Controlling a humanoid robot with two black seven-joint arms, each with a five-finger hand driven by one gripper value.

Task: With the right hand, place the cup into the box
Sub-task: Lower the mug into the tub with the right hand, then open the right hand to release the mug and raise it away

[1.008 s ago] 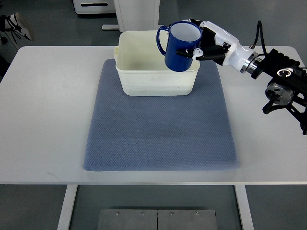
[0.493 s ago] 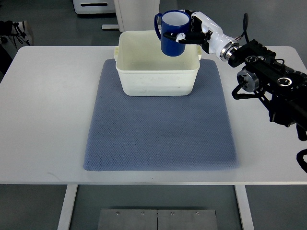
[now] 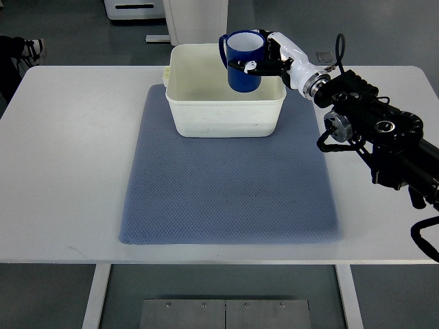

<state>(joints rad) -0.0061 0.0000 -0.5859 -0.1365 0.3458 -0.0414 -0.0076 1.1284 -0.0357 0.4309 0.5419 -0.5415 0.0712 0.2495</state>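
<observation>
A dark blue cup (image 3: 243, 62) with a white inside and its handle to the left hangs upright over the right part of the cream box (image 3: 199, 113). My right hand (image 3: 271, 58), white with black joints, is shut on the cup from its right side. Its black arm (image 3: 377, 133) comes in from the right edge. The box stands at the far end of a grey-blue mat (image 3: 230, 185). I cannot tell whether the cup's base touches the box floor. The left arm is out of sight.
The mat lies on a white table (image 3: 68, 171). Beyond the far table edge stands white furniture (image 3: 195, 17) on a grey floor. A person's shoe (image 3: 31, 48) shows at the top left.
The right hand has carried the cup lower, still over the box. The forearm has swung further into view across the table's right side.
</observation>
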